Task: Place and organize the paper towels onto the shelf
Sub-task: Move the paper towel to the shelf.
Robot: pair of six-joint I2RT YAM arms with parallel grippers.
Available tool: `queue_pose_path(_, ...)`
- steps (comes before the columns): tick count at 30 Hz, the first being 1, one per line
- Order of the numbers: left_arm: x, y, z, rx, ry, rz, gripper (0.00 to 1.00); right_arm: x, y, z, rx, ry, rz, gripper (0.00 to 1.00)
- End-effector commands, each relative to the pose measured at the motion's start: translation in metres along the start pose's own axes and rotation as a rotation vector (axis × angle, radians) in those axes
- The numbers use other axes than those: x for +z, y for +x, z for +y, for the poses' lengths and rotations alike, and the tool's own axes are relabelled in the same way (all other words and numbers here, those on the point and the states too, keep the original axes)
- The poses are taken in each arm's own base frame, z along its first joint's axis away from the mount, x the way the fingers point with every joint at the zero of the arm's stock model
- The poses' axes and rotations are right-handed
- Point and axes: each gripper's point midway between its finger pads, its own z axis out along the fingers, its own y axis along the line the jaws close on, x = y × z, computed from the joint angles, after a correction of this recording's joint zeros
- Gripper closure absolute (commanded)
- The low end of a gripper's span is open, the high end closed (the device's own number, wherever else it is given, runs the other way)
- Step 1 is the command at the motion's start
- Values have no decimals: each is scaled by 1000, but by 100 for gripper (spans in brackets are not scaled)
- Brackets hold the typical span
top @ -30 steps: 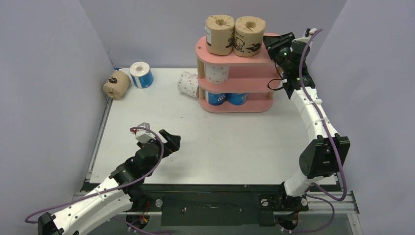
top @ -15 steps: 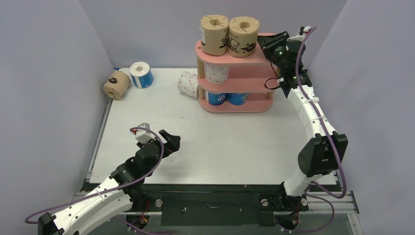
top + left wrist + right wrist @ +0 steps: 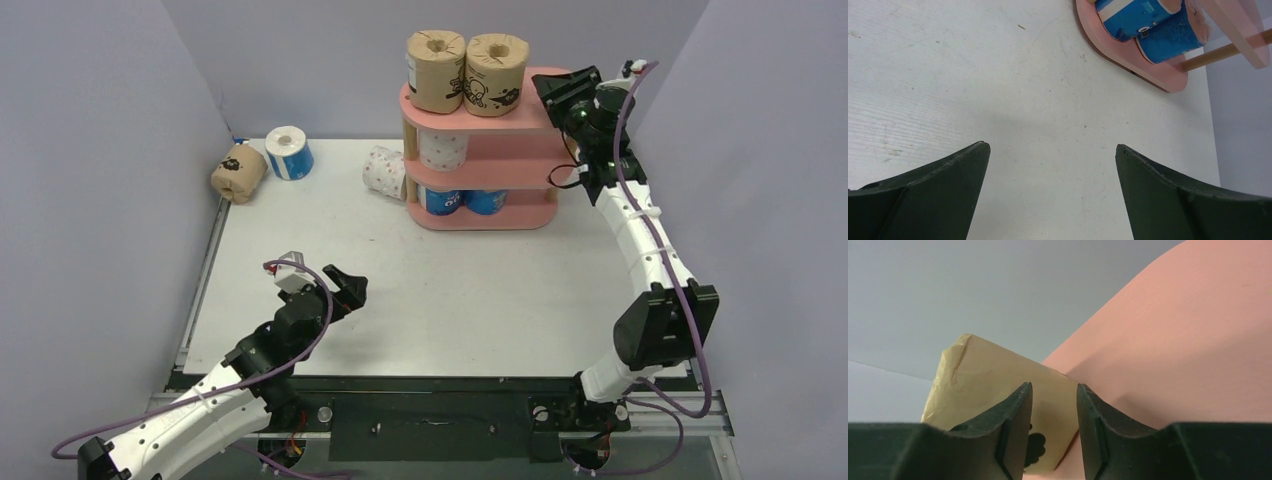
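Seen from above, the pink three-tier shelf with light wooden posts (image 3: 530, 112) stands on the white bench (image 3: 450, 290) at twelve o'clock. Two brown cartoon-printed paper towel rolls (image 3: 437, 70) stand on its top board, one white pink-dotted roll (image 3: 443, 150) stands on the middle board, and two blue rolls (image 3: 443, 200) stand on the bottom. My right hand (image 3: 548, 90) hovers at the top board's three o'clock end, its fingers slightly parted and pinching nothing. My left hand (image 3: 348, 285) is spread wide over the bench at seven o'clock. A second dotted roll (image 3: 384, 170) lies at the shelf's nine o'clock side. A loose brown roll (image 3: 238, 173) and a loose blue roll (image 3: 289, 152) sit at ten o'clock.
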Motion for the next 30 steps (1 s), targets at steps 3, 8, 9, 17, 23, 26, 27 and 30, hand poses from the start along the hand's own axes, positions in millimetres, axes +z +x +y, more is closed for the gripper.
queue_pose_path(3,-1,-14,-14,-24,35,-35,3,-81,-59,53,-76,-79,-199,61)
queue_pose_path(8,-1,-25,-32,-23,71,-45,3,-140,-50,44,-180,-50,-248,57)
queue_pose_path(9,-1,-27,-34,-14,72,-48,3,-144,-37,24,-204,-15,-227,55)
queue_pose_path(17,-11,-78,-65,24,79,-136,4,-226,14,-44,-444,145,-153,49)
queue_pose_path(23,-11,-105,-73,70,7,-157,4,-262,80,-98,-503,183,25,48)
queue_pose_path(26,-5,-114,-65,95,-71,-163,4,-265,117,-130,-522,221,119,48)
queue_pose_path(27,-2,-114,-63,107,-99,-148,4,-265,130,-131,-521,210,149,48)
queue_pose_path(30,11,-132,-49,55,-166,-155,4,-265,164,-151,-526,224,222,48)
